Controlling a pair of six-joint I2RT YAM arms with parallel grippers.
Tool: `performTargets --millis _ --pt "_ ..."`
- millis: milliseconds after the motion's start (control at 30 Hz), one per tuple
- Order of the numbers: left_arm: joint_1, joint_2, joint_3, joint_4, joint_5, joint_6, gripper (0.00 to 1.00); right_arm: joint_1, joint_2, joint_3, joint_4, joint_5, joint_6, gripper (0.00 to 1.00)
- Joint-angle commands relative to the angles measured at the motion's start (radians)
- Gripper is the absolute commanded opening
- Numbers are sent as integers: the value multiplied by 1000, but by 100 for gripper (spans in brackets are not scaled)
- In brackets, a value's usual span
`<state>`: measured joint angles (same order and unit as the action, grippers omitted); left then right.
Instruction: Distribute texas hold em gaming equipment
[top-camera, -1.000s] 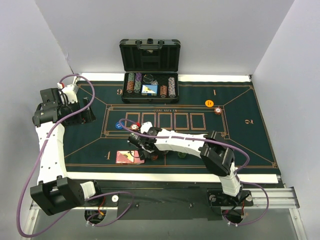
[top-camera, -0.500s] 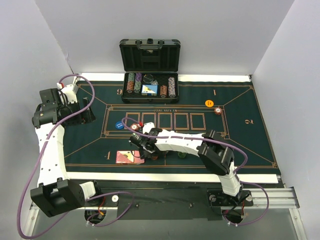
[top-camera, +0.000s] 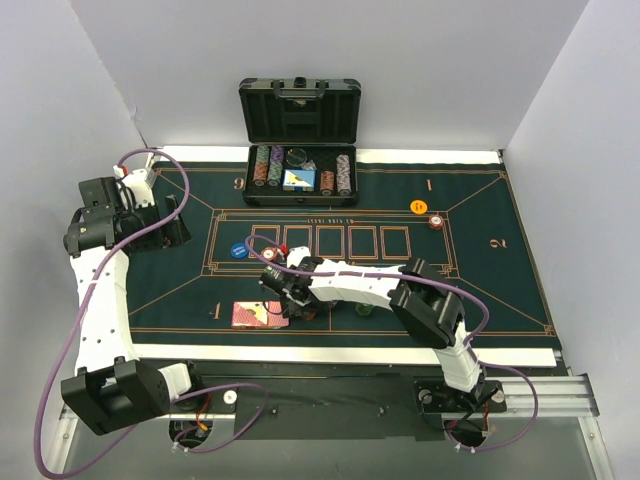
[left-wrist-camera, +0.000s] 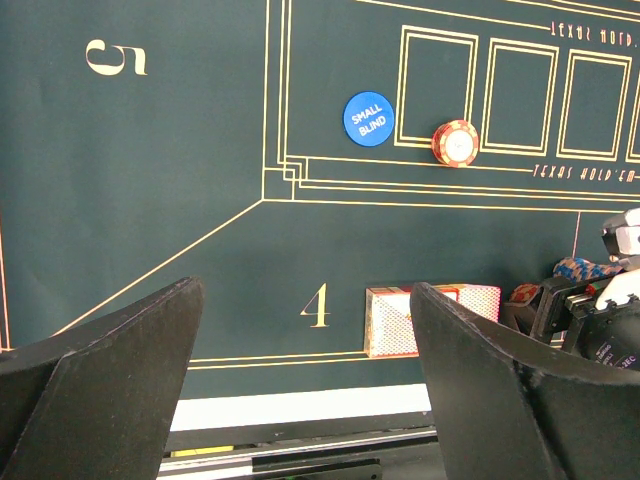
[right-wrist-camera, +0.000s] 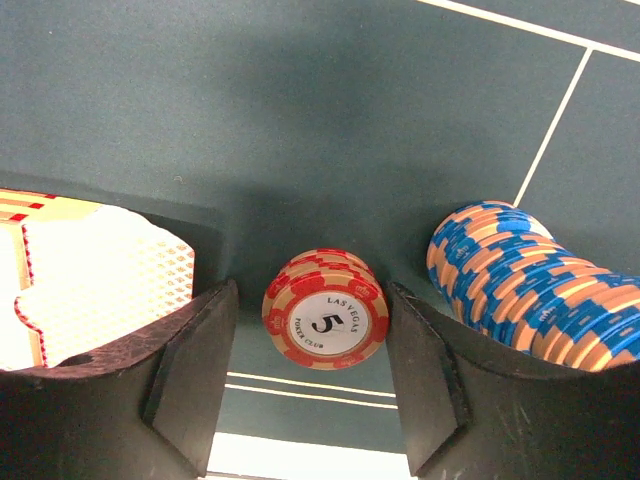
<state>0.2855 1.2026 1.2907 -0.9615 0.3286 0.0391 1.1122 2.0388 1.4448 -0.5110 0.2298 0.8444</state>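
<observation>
A short stack of red striped poker chips (right-wrist-camera: 325, 320) marked 5 lies on the green felt between the fingers of my right gripper (right-wrist-camera: 312, 375). The right finger is at the stack's edge and a narrow gap shows on the left, so the jaws are open around it. A leaning stack of blue-and-orange chips (right-wrist-camera: 520, 290) stands just right of it, and red-backed playing cards (right-wrist-camera: 90, 280) lie to the left. From above, the right gripper (top-camera: 290, 298) is beside the cards (top-camera: 255, 315). My left gripper (left-wrist-camera: 305, 380) hangs open and empty over the mat's left side.
A blue small-blind disc (top-camera: 238, 251) and a red chip stack (top-camera: 270, 251) lie by the card boxes. An orange disc (top-camera: 418, 207) and a chip stack (top-camera: 436, 220) sit far right, and a green chip (top-camera: 365, 308) lies under the right arm. The open black case (top-camera: 300, 110) stands at the back.
The right gripper's jaws have narrowed around the red chip stack, and the right arm has shifted slightly left. The left arm has not moved.
</observation>
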Motion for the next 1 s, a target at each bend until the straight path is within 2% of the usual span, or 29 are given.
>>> performTargets --millis 0,167,533,700,867,967 --pt "9 -21 16 15 9 18 96 5 23 -21 -21 -6 21 53" --pt "9 -23 16 18 10 19 96 9 24 -17 -43 -7 15 48" --pt "9 -28 6 24 15 13 96 23 23 -66 -69 -7 -18 46" --pt "9 -28 10 21 12 15 96 24 14 -73 -77 3 -25 34" --pt "9 -32 2 24 13 13 96 24 -3 -93 -80 19 -31 27" --pt "9 -34 1 24 12 12 96 23 -11 -89 -87 26 -41 19"
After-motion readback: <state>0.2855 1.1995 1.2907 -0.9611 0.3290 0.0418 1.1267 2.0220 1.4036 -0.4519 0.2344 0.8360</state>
